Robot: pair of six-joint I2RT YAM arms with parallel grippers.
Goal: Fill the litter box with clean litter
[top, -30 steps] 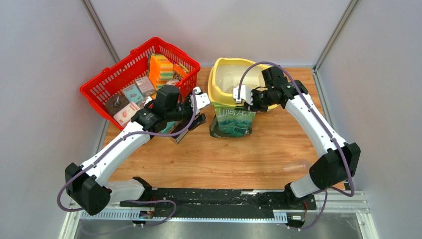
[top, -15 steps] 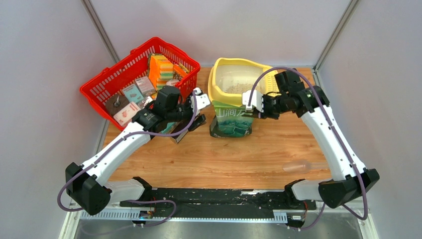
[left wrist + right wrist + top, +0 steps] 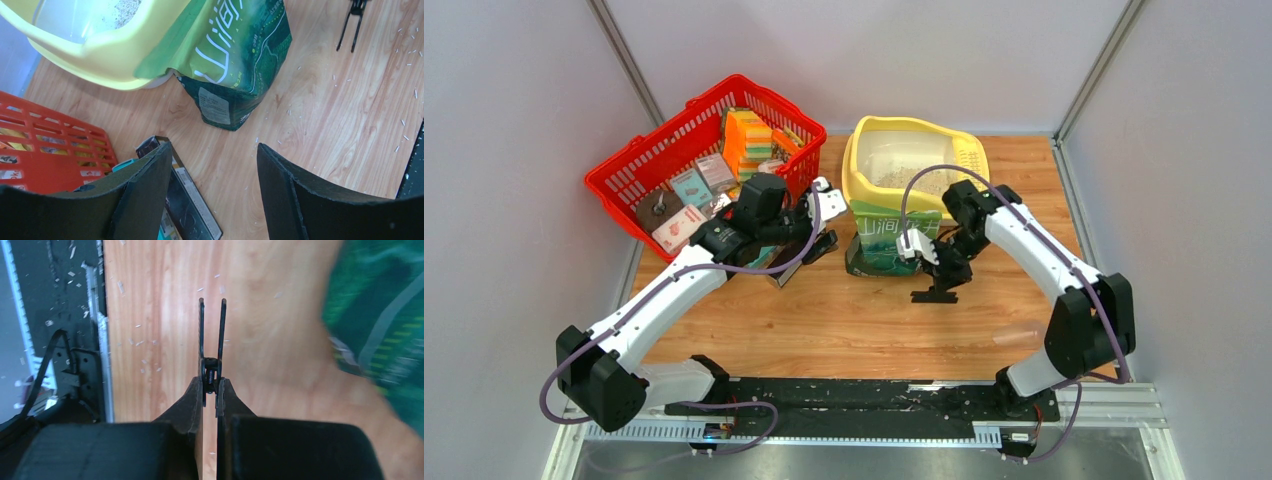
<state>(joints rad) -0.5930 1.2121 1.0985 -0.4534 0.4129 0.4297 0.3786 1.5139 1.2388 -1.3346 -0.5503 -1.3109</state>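
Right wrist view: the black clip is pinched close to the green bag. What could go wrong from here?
1. The right gripper holds the black clip only at its spring end; it could twist or slip out.
2. The green bag leans against the litter box, close to that arm; a nudge might topple it.
3. The left gripper is open, so nothing steadies the bag.
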